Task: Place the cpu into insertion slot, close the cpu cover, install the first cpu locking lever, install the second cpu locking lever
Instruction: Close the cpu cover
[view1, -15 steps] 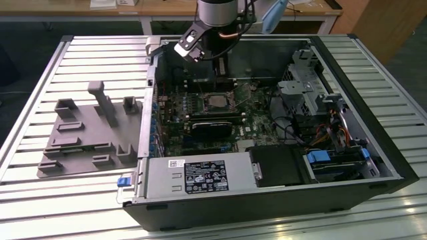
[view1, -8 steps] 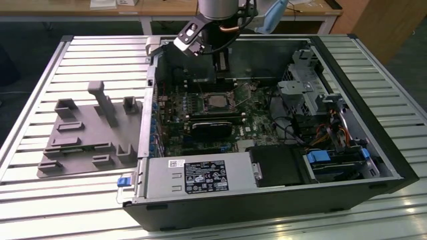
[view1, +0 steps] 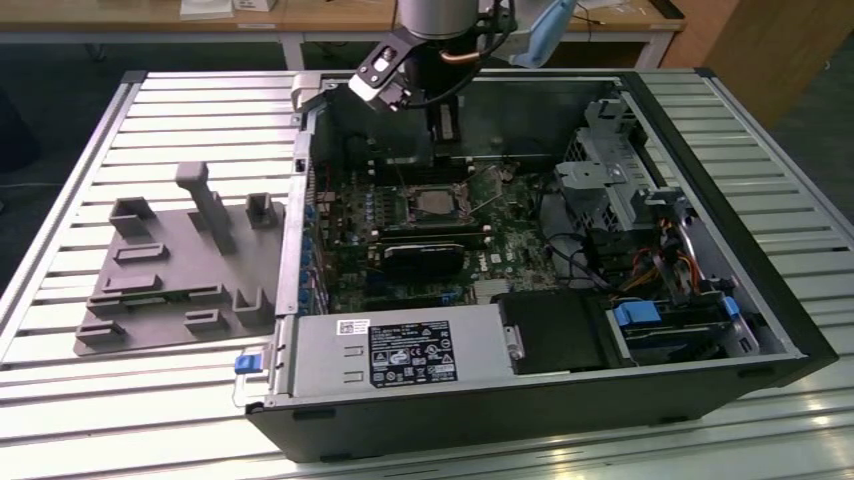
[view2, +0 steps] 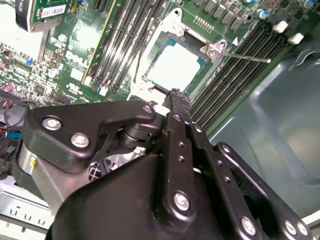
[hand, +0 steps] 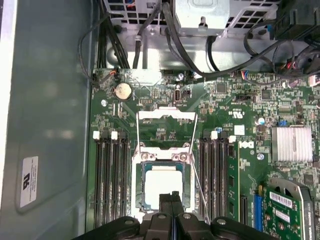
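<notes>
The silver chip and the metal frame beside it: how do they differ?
The chip is a solid silver plate; the frame is a thin outline with a big window. The chip sits in the black socket; the frame is swung open, away from it. Both are square and metal.

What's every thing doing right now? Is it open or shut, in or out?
cpu: sitting in the insertion slot, top uncovered.
cpu cover: open, lying back beyond the slot.
locking lever: unlatched, sticking out free.
gripper: shut, nothing in it, over the slot's edge.
computer case: side open.
</notes>
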